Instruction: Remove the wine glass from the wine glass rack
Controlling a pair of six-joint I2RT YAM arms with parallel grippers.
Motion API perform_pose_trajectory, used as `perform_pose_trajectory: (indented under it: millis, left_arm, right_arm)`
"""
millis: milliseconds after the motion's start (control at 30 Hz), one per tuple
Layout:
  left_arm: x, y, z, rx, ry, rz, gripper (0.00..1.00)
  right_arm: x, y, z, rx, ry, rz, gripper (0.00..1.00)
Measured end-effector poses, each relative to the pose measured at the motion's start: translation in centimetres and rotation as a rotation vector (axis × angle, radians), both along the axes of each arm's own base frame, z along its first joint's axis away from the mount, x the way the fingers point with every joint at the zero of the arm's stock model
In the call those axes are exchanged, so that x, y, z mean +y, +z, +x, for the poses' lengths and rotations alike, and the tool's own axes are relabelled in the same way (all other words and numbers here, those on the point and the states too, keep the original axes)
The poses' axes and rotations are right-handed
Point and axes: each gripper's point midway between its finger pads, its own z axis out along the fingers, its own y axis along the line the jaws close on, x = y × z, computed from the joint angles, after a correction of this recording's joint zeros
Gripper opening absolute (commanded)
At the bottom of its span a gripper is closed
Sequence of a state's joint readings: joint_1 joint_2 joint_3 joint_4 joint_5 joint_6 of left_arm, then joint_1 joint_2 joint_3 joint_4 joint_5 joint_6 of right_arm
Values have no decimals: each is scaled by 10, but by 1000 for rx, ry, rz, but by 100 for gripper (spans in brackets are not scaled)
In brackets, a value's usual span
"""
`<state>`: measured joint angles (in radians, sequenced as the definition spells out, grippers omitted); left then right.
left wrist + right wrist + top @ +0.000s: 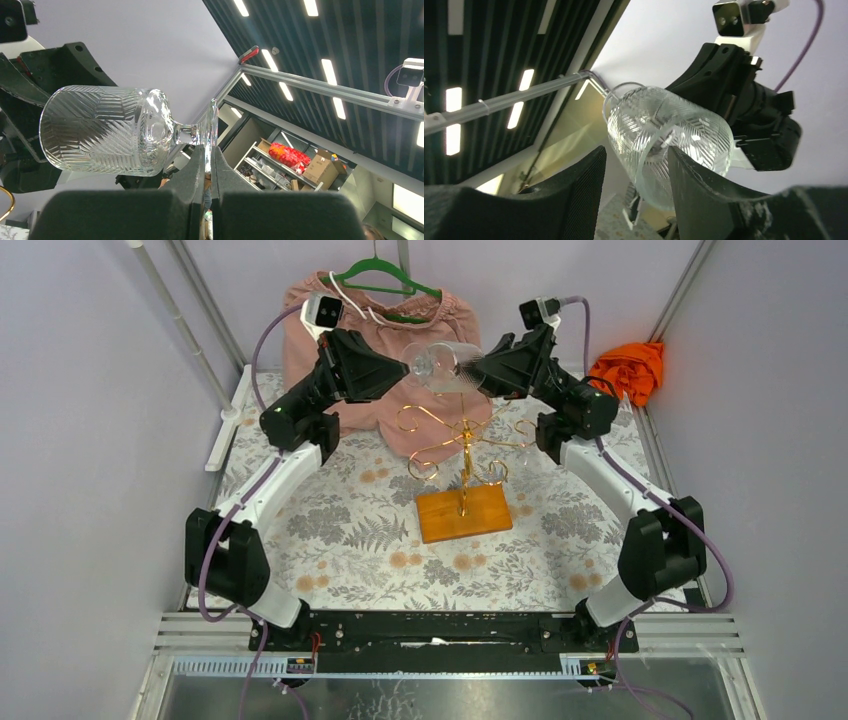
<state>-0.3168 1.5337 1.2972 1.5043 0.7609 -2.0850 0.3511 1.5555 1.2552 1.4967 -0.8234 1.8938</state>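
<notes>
Item: wine glass (440, 365), clear, cut pattern. It is off the wine glass rack (462, 455) and lies on its side in the air above and behind the rack's gold arms, touching none of them. Holders: the left gripper (207, 160) has its fingers pressed together on the thin edge of the foot (212, 125). The right gripper (636, 165) has its fingers spread to either side of the bowl's wall at the rim; one pad looks to be against the glass and the other shows a gap, so it probably carries little or none of the weight. Hazards:

1. The pinch on the foot rim is narrow and far from the heavy bowl, so the glass may pivot or slip out and fall onto the rack or the table (330, 530).
2. If the right fingers close hard or off-centre, they could push the bowl sideways and lever the foot out of the left grip.
3. If the two arms move out of step, the stem takes a bending load.
4. Lowering the glass without first moving it clear of the scroll arms risks a snag or a knock to the stand.
</notes>
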Motion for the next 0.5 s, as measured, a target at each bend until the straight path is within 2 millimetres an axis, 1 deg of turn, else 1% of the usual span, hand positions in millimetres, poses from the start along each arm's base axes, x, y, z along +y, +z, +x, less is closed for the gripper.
perform_pose_trajectory:
  millis: [167,300,400,500]
  left_arm:
    - [-3,-2,0,3,-11,5,0]
    - [-4,0,-5,-15,-17,12,0]
    - [-2,2,-11,-39,-19,11,0]
    - [-1,3,-14,-47,-19,9,0]
  right_arm:
    - [17,13,-6,31,81,46,55]
    - [35,18,-20,40,140,71,54]
    - [36,23,-25,18,140,86,52]
    - [35,27,-29,3,138,91,46]
